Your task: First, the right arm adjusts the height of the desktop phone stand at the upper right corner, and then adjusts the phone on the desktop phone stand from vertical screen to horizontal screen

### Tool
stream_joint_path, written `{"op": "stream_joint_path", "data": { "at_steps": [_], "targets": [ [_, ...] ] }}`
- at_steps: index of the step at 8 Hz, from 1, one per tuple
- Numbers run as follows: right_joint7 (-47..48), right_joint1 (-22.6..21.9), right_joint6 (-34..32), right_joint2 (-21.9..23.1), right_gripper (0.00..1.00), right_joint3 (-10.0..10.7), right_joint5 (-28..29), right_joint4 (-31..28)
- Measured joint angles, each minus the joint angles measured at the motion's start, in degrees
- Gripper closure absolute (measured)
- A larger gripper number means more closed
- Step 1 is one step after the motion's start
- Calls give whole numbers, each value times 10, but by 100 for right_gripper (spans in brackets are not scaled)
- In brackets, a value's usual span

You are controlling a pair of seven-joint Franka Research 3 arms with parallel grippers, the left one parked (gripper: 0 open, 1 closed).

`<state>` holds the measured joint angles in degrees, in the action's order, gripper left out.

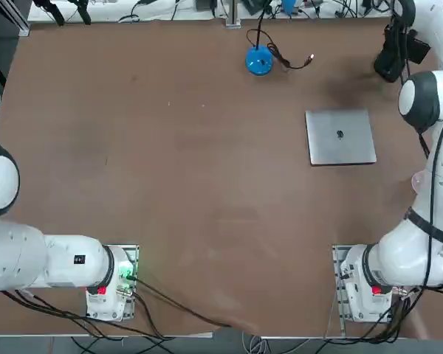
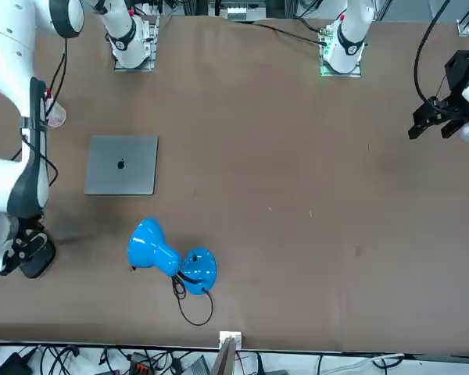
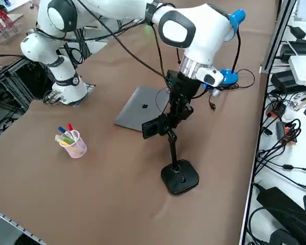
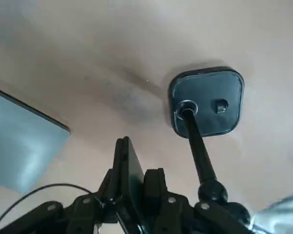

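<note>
The desktop phone stand has its square black base [image 3: 179,177] on the table near the right edge, and its slim pole [image 3: 172,147] rises from it. The phone [image 3: 154,126], a thin black slab, sits at the pole's top. My right gripper [image 3: 174,109] comes down from above and is shut on the phone. The right wrist view shows the phone [image 4: 128,158] edge-on between the fingers [image 4: 155,187], with the base [image 4: 207,100] and pole [image 4: 199,148] beyond. From overhead the right arm's black hand [image 1: 391,55] covers the stand. In the front view the base [image 2: 37,264] peeks out under the hand.
A silver-grey laptop [image 3: 143,109] lies shut just inboard of the stand. A blue round-based stand [image 1: 258,60] with a black cable stands at the far edge. A clear cup of pens [image 3: 71,142] sits near the right arm's base. Cables and devices crowd the shelf beyond the table's edge.
</note>
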<state>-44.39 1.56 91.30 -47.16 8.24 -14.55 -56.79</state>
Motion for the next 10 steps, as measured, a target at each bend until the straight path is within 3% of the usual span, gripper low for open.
{"op": "stream_joint_path", "data": {
  "at_steps": [5, 6, 9, 10],
  "targets": [
    [-3, 1, -1, 8, 69, -1, 4, 0],
    [-3, 1, -3, 13, 59, -3, 4, 0],
    [-3, 0, -5, 19, 8, -5, 4, 1],
    [-3, -1, -5, 23, 0, -5, 4, 3]
  ]
}}
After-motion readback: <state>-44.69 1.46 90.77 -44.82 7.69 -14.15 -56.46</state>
